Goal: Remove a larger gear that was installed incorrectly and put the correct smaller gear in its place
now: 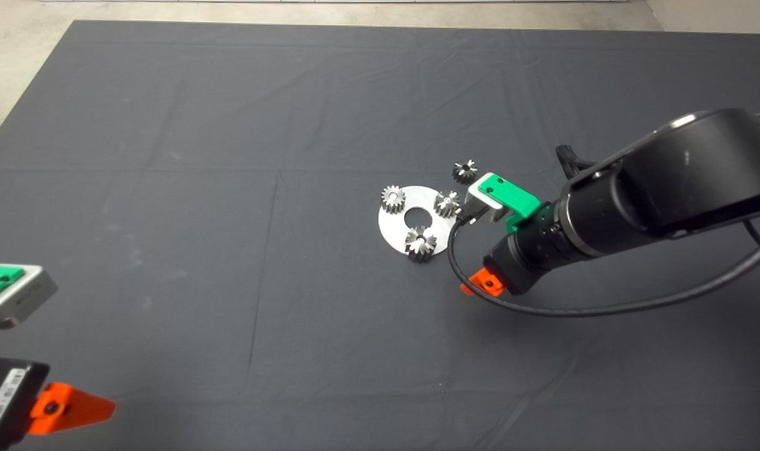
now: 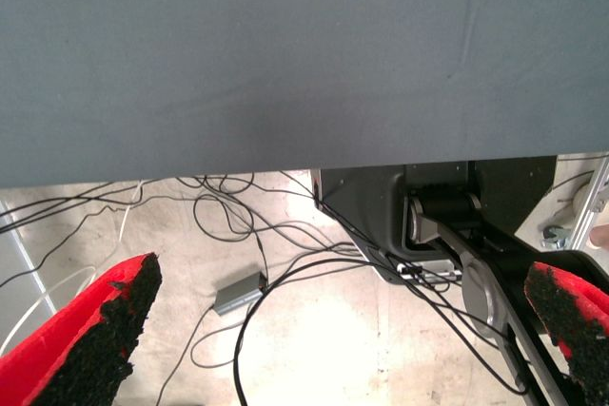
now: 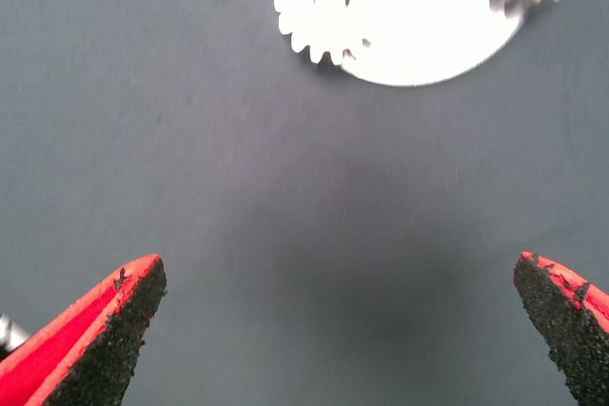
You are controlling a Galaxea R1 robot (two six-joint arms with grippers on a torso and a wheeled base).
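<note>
A silver disc plate (image 1: 397, 230) lies on the mat right of centre with three gears on it. The larger gear (image 1: 420, 243), dark grey with glints, sits at its near rim. A pale silver gear (image 1: 393, 199) and a small silver gear (image 1: 447, 203) stand at the far side. The smaller gear (image 1: 465, 171), blackish, lies on the mat just beyond the plate. My right gripper (image 1: 473, 257) hovers beside the plate's right edge, open and holding nothing. In the right wrist view its fingers (image 3: 95, 339) spread wide over bare mat, short of the plate (image 3: 419, 40) and a pale gear (image 3: 328, 21).
My left gripper (image 1: 66, 407) waits open at the lower left edge of the mat. In its wrist view the fingers (image 2: 90, 339) frame the mat's edge (image 2: 304, 73), floor cables and the robot's base. A black cable (image 1: 542, 307) loops under the right arm.
</note>
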